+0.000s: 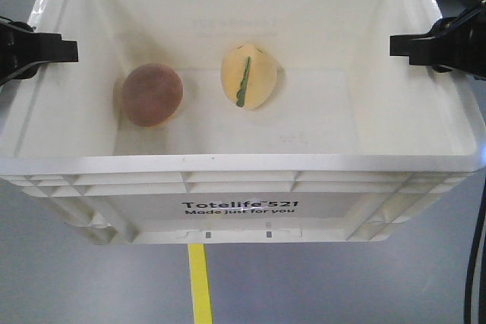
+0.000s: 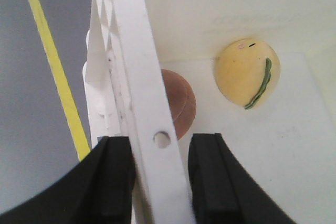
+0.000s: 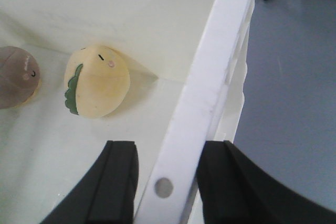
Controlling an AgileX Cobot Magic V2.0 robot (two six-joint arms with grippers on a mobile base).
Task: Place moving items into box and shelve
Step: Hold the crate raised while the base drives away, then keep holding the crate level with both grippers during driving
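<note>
White plastic tote box (image 1: 243,163) lay lengthwise between our arms. Our left gripper (image 2: 157,142) pinched its left wall and our right gripper (image 3: 168,148) its right, jaws narrow on each rim. Inside lay the brown round plush (image 1: 153,94) and the yellow green-leafed plush (image 1: 248,76).

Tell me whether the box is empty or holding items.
Holding items: a brown plush and a yellow plush lie apart on the floor of the box.

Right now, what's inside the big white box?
Two toys lie apart on the box floor: a round brown toy and a yellow toy with a green leaf. The near wall hides the floor strip right behind it, and the toys cover whatever is underneath them.
</note>
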